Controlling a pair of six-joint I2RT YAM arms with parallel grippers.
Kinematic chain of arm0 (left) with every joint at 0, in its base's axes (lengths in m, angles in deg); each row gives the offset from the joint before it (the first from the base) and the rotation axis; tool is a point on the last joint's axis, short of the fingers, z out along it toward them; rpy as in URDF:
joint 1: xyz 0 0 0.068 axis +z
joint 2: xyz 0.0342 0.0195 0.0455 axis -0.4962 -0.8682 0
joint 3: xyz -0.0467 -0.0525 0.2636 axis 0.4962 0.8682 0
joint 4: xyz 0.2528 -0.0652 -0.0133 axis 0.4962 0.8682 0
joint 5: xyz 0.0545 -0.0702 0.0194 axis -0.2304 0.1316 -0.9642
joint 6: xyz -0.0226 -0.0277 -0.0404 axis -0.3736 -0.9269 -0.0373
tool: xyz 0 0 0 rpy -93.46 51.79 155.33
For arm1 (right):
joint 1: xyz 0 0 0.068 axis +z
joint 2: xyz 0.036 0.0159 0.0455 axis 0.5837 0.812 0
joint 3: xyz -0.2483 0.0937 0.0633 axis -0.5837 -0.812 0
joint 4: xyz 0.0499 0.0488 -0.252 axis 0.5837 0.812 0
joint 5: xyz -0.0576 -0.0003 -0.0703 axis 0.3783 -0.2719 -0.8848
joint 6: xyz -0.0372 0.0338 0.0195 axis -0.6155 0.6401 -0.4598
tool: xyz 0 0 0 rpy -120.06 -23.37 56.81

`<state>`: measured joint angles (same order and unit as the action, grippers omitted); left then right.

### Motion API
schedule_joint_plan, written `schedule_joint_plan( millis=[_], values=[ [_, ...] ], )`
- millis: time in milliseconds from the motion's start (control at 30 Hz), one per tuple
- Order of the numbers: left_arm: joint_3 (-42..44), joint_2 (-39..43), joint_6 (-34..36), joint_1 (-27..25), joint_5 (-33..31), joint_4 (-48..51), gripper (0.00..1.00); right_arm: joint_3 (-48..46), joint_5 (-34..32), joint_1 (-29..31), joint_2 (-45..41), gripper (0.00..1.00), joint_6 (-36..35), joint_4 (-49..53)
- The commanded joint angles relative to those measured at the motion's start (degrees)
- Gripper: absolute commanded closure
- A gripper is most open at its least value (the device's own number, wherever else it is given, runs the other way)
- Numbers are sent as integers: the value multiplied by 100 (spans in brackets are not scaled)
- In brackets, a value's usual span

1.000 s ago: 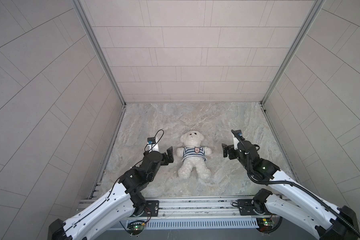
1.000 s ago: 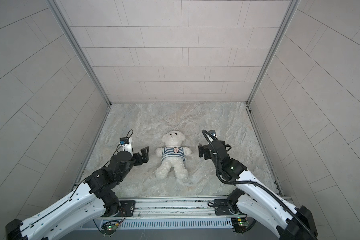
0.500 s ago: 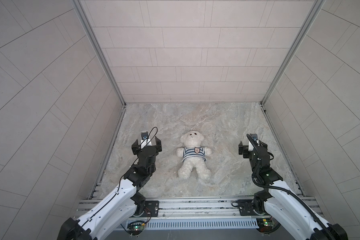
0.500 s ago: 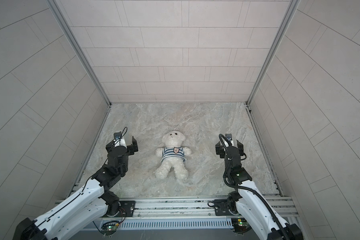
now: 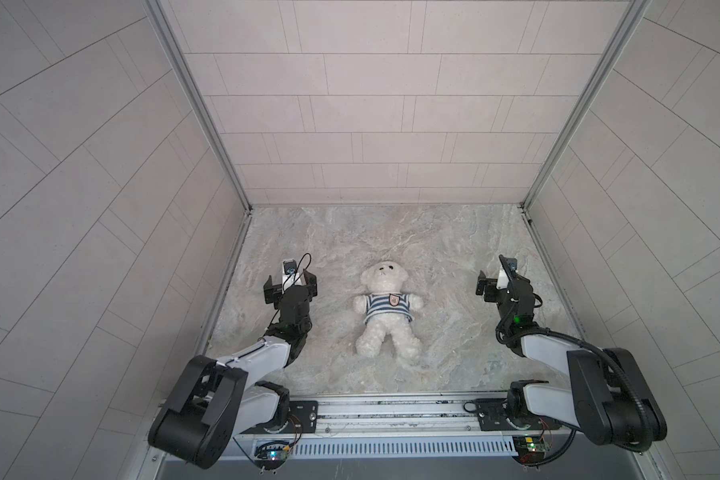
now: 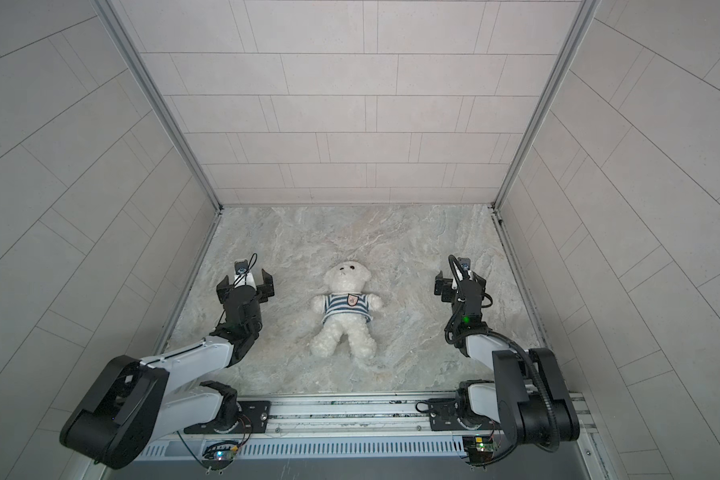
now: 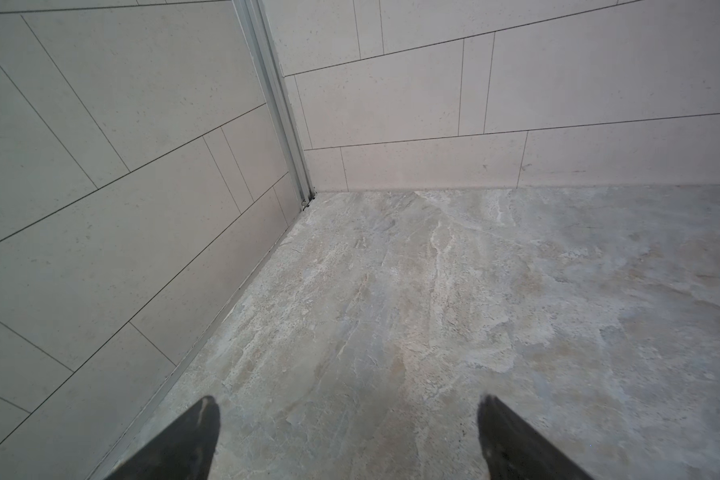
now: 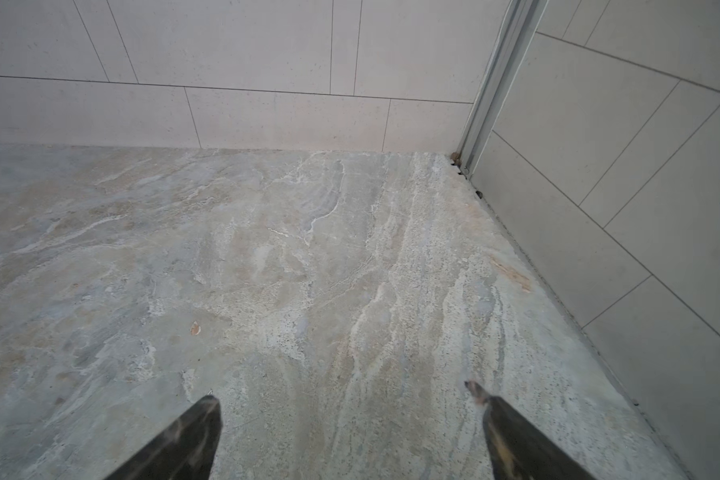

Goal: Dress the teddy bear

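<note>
- On worktop [image 5: 445,249] left side: left pincer [image 5: 289,285] spread wide, empty.
- Right pincer [image 5: 500,286] on right side, also spread wide, empty.
- Bear [image 5: 385,332] on its back mid-worktop, between pincers, well apart from both; head twd back wall; striped shirt [image 5: 387,305] w/ badge on torso.
- Both arms bent low, pincers pointing twd back wall.

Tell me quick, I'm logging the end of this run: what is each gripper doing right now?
Left gripper: open, holding nothing.
Right gripper: open, holding nothing.
</note>
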<state>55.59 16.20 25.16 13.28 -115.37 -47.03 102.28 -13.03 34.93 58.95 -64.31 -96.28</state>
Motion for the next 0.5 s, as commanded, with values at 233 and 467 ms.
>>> schedule_joint_plan(
  millis=[233, 467],
  values=[
    [171, -1524, 138, 477, 857, -2474, 0, -98, 388, -204, 1496, 0, 290, -2074],
    [-503, -1380, -346, 870, 1060, -857, 0, 43, 433, -205, 1892, 1, 216, -2213]
  ],
)
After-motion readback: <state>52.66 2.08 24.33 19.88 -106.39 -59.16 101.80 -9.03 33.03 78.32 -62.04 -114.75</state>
